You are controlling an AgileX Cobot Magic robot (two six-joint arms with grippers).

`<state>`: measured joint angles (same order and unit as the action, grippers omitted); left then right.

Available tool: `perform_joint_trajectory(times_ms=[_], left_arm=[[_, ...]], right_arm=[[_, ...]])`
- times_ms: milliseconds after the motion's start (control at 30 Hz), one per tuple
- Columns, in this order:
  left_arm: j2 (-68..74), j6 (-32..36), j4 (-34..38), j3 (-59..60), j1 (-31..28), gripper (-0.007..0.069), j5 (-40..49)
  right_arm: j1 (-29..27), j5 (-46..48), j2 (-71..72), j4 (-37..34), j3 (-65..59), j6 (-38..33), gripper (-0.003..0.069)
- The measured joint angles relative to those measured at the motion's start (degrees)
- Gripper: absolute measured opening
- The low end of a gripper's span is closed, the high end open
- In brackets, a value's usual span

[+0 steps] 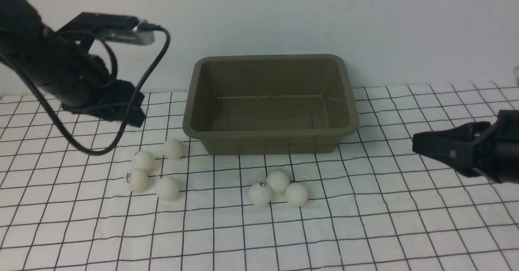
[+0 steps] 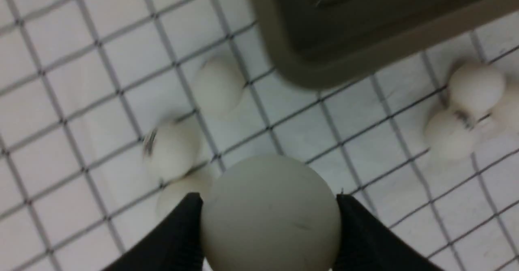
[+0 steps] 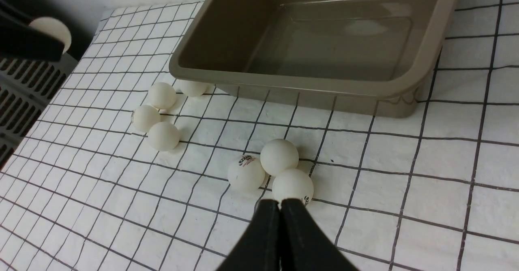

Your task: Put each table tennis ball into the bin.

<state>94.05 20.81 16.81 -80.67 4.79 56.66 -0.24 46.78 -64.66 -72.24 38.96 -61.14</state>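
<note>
Our left gripper [image 2: 269, 226] clasps a ball [image 2: 269, 206], right gripper [image 3: 279, 207] pinched empty; next we should carry it over the bin [image 1: 269, 132].

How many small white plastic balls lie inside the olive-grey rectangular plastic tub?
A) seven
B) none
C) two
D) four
B: the olive-grey rectangular plastic tub shows only its bare floor; seven small white plastic balls lie outside it on the checked cloth.

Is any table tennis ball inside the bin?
No, the bin shows a bare floor in the front view, and the table tennis balls seen there lie outside it on the checked cloth.
</note>
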Motion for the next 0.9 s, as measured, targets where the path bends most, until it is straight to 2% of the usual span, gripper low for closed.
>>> perform_joint_trajectory(times_ms=[233, 633, 733, 833, 900], left_arm=[[14.05, 1.05, 0.74, -13.92, 10.64, 0.0355, -4.83], [30.06, 2.42, 0.36, -27.97, 12.32, 0.0355, -2.83], [32.67, 3.56, 0.32, -30.27, 12.32, 0.0384, -2.58], [33.37, 3.94, 0.14, -31.05, 12.39, 0.0454, -1.99], [33.37, 4.01, -0.22, -31.63, 12.39, 0.0463, -1.43]], right_arm=[[0.00, 0.75, 0.00, 0.00, 0.00, 0.00, -0.0010], [0.00, 2.56, 0.00, 0.05, 0.00, 0.00, -0.0010], [0.00, 3.41, 0.00, 0.05, 0.00, 0.00, -0.0010], [0.00, 3.59, 0.00, 0.05, 0.00, 0.00, -0.0010], [0.00, 3.59, 0.00, 0.05, 0.00, 0.00, -0.0010]])
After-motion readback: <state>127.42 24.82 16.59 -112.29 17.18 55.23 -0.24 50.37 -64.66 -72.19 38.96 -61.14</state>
